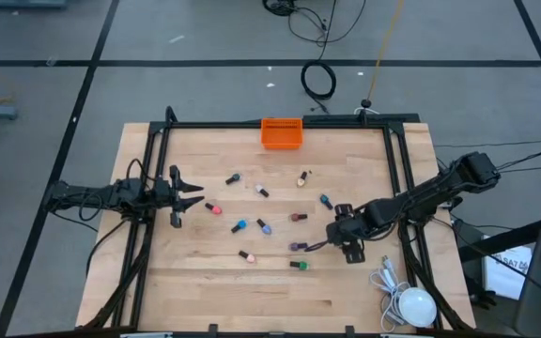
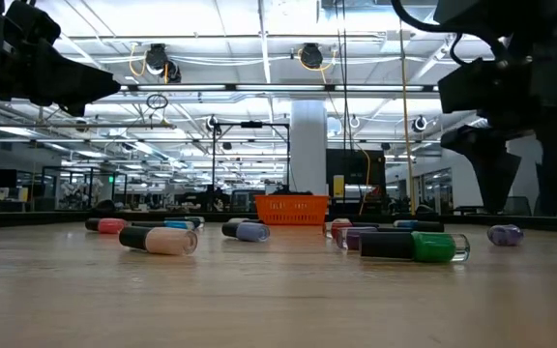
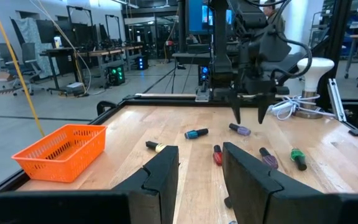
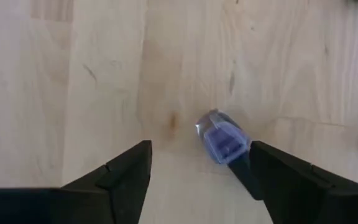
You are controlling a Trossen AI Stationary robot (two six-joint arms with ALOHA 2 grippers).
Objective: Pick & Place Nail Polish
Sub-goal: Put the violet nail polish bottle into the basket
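Observation:
Several small nail polish bottles lie on their sides across the middle of the wooden table, among them a pink one, a blue one and a green one. My right gripper is open and points down just above a pale purple bottle, which lies on the table between its fingers, nearer one finger. That bottle also shows in the left wrist view and in the low view; in the high view the gripper hides it. My left gripper is open and empty, held level at the table's left side.
An orange plastic bin stands at the middle of the table's far edge. A white bulb-shaped object with a coiled cable lies at the near right corner. Black frame rails run along the table's left, right and far sides.

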